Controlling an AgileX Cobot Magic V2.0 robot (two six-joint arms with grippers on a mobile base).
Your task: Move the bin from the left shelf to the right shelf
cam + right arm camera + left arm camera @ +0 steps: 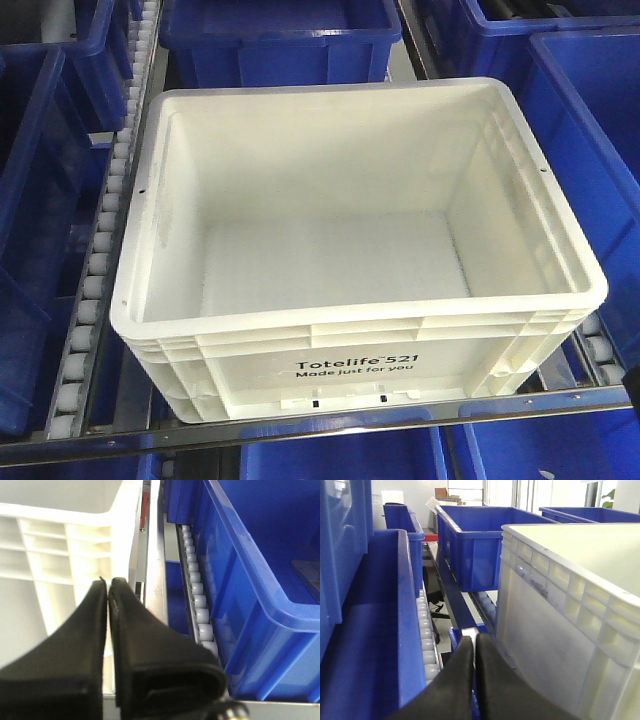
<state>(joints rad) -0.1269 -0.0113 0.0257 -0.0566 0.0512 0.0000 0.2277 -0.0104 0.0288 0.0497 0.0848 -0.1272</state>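
in the exterior front-facing view, the bin (360, 250) sat in the middle of the shelf, white, open-topped and empty, its printed side facing the camera just behind a metal front rail (330, 425). its four rim edges were all in view, but its base was hidden behind that rail. only part of the right gripper appeared here, at the lower right edge. blue bins (280, 40) surrounded it, every one cut off by the frame: two along the left, three across the back, one on the right, and the rims of three more below the rail. one roller track (100, 260) ran down the left of the white bin; a second showed only a few rollers at the lower right corner.

in the left wrist-mounted view, the left gripper (474, 645) had its two black fingers pressed together with nothing between them, tips low in the gap between a blue bin wall (380, 645) and the white bin's ribbed side (555, 630). whether the fingers touched that side could not be told. three further blue bins stood behind, the farthest right showing only its rim.

in the right wrist-mounted view, the right gripper (107, 585) was likewise closed on nothing, its two fingers meeting just in front of the white bin's ribbed corner (70, 545). one roller row (197, 600) ran beside one blue bin (260, 585), cropped at the right edge.
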